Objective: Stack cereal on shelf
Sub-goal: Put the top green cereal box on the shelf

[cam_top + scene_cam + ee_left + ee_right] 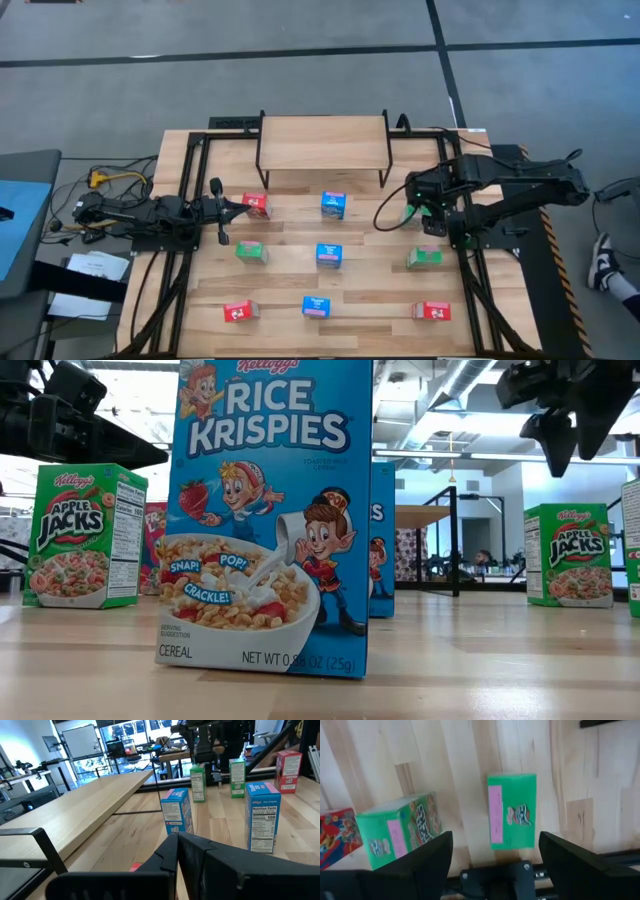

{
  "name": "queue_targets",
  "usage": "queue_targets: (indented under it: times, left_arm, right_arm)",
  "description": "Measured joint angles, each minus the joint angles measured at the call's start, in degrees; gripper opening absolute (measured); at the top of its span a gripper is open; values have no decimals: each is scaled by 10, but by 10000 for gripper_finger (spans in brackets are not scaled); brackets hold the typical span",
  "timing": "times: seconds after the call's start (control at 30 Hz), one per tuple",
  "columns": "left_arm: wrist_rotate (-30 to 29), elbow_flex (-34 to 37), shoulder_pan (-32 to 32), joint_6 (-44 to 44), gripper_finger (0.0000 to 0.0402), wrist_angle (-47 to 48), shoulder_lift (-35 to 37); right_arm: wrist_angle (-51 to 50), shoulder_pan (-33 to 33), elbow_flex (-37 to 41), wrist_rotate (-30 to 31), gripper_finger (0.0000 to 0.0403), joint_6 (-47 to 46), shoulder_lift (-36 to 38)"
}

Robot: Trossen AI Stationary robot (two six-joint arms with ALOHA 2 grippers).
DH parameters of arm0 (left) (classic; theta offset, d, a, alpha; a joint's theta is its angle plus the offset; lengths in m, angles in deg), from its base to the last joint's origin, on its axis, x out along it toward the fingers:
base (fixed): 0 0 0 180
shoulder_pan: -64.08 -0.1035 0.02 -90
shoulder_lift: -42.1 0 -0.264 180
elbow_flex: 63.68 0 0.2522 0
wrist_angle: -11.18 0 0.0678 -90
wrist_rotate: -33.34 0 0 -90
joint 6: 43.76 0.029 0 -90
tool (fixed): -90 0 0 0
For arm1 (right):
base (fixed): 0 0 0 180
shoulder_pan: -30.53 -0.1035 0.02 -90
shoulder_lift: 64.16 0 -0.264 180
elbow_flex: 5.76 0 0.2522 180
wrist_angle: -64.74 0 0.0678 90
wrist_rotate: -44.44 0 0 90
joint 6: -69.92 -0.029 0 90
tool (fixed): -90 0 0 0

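A green box (512, 810) stands on the table (380, 290) at right of centre in the high view, directly below the right gripper (424, 213), whose fingers are spread wide with nothing between them. The shelf (322, 142) stands bare at upper centre. The other eight boxes stand in rows below it. The left gripper (238, 207), closed and empty, points at a red box (256, 205) at centre left.

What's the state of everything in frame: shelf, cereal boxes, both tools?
shelf: top bare, no boxes on it.
cereal boxes: nine, all upright on the table, none stacked.
green box: standing below the right tool, not gripped.
right tool: open, over that green box.
left tool: shut, empty, beside a red box.
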Motion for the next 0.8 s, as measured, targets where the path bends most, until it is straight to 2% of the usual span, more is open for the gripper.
queue_targets:
  times: [0.4, 0.8]
  left_arm:
    - [0, 0, 0, 0, 0, 0, 0]
    - [0, 0, 0, 0, 0, 0, 0]
  right_arm:
    - [25, 3, 52, 18, 318, 28, 0]
    - [53, 58, 53, 20, 317, 56, 0]
